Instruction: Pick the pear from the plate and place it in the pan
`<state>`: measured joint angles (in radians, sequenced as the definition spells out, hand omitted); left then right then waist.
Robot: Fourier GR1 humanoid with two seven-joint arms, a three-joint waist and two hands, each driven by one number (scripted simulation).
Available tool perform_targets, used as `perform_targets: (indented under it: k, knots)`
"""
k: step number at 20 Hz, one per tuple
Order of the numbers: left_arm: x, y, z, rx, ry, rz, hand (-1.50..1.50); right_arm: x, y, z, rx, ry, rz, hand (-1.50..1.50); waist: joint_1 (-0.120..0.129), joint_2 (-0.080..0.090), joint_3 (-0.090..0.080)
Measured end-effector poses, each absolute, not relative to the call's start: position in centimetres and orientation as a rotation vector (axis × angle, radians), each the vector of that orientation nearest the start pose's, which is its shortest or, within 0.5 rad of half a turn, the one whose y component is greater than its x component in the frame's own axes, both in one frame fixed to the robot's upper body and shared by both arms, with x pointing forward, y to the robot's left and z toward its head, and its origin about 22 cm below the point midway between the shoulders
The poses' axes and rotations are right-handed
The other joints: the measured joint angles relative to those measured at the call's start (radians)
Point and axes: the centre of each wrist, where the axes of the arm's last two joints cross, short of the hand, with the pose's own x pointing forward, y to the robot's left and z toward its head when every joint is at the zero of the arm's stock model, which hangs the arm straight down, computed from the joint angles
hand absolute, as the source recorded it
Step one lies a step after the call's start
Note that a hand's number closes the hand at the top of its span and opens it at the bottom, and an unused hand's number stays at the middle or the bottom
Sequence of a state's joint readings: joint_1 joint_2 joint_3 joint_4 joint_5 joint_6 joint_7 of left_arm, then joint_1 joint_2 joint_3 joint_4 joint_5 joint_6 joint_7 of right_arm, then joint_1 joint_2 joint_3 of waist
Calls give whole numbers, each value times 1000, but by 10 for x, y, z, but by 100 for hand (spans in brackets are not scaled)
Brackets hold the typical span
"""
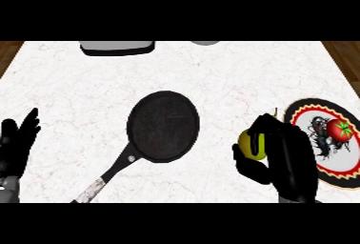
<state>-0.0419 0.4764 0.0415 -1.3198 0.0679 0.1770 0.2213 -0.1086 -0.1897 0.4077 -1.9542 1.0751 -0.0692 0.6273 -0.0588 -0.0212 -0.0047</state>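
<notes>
The left hand (17, 143) rests at the left edge of the view with its fingers straight, spread and pointing up; it holds nothing.

To the right of the left hand, well apart from it, the pan (163, 126) lies flat on the white marbled worktop (232, 71). The pan is black and round, and its handle runs down and to the left, ending in a lighter grip near the lower edge. Nothing lies in the pan.

Further right, the right hand (281, 159) is curled round the pear (252, 144). The pear is yellow-green; its left side shows between thumb and fingers, the rest is hidden by the hand. The pear sits between the pan and the plate, off the plate and well clear of the pan's right rim.

Immediately right of the right hand, partly covered by it, is the plate (309, 108), with a red and black rim. A red tomato (339, 129) lies on it.

Beyond both hands, at the worktop's far edge, a grey container (116, 47) and a second grey object (204, 42) show in part.
</notes>
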Motion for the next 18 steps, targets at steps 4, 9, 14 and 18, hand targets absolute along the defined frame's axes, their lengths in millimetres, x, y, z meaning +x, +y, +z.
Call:
perform_targets:
  k: [4,9,14,18]
  knots:
    - [261,351,7,504,-1186,-79,0,218,-113,117,-1029,-1504,613,150,36,13,2]
    - [269,351,16,486,-1199,-99,0,252,-77,113,-984,-1481,544,150,65,21,4]
    - [273,349,14,480,-1206,-113,0,292,-57,93,-958,-1441,537,150,75,25,4]
    - [278,344,14,476,-1214,-120,0,322,-47,76,-935,-1416,527,150,86,28,5]
